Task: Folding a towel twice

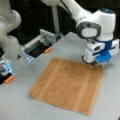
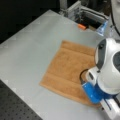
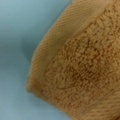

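- Grey counter [image 1: 20, 110] against a dark background; metal fixture with orange tabs [image 1: 41, 46] at the far left in a front view.
- Lying flat and fully spread on the counter, no fold made yet: towel [image 1: 66, 83], orange-brown, squarish, lighter bands near two edges.
- Positioned low over the towel's far right corner in a front view: end effector [image 1: 93, 64]; same corner at the near right in a front view [image 2: 93, 100].
- Extending from the end effector toward the near left: the whole body of the towel.
- Filling the wrist view: a rounded towel corner [image 3: 75, 72] on bare counter.
- Finger spread: fully open; contact with the cloth: cannot tell.
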